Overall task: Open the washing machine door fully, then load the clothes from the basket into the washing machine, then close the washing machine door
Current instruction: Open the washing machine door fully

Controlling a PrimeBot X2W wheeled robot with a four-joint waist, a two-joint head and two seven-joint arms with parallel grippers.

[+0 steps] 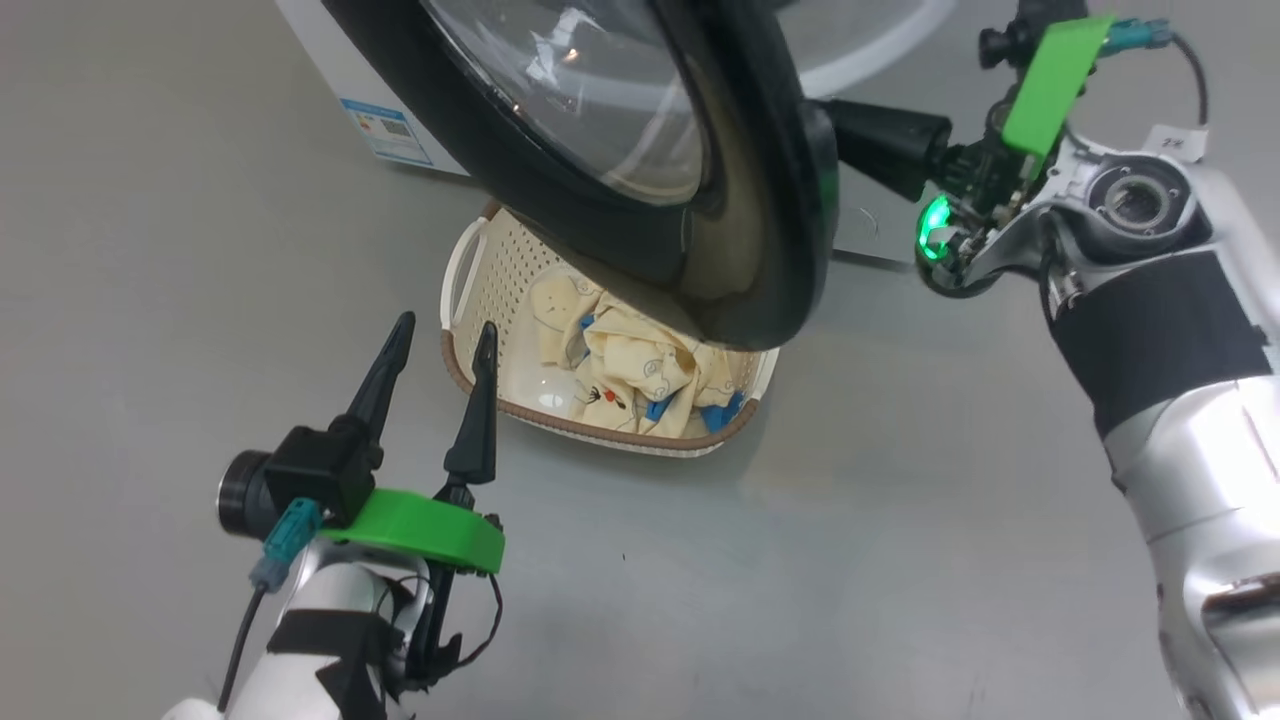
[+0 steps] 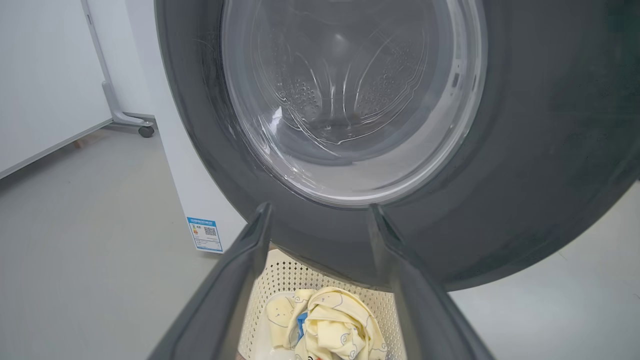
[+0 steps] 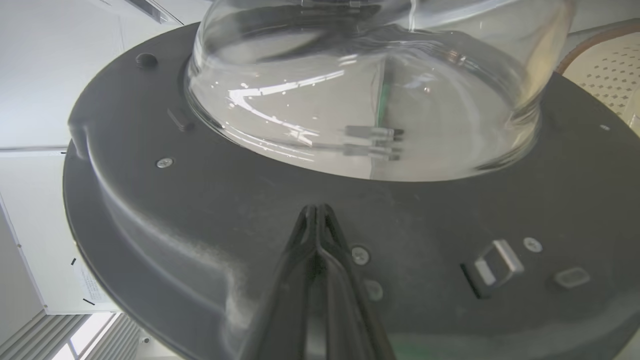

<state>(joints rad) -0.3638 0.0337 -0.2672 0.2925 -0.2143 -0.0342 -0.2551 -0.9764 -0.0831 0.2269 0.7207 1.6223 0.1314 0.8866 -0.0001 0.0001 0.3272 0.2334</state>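
The washing machine door (image 1: 760,200) hangs partly open, its black rim and glass bowl (image 1: 590,90) over the far half of the basket (image 1: 470,300). Cream-yellow clothes (image 1: 640,370) with blue patches lie in the basket. My left gripper (image 1: 445,328) is open and empty, with its tips at the basket's near left rim. In the left wrist view the left gripper (image 2: 321,210) points at the door's outer face (image 2: 525,150), with the clothes (image 2: 325,320) below. My right gripper (image 3: 316,209) is shut, tips against the door's inner black rim (image 3: 200,200). Its fingers (image 1: 880,140) reach behind the door's edge.
The white washing machine (image 1: 330,60) with its blue label (image 1: 390,130) stands at the top left. Bare grey floor (image 1: 800,560) spreads around the basket. A white panel on a wheeled stand (image 2: 120,100) is left of the machine.
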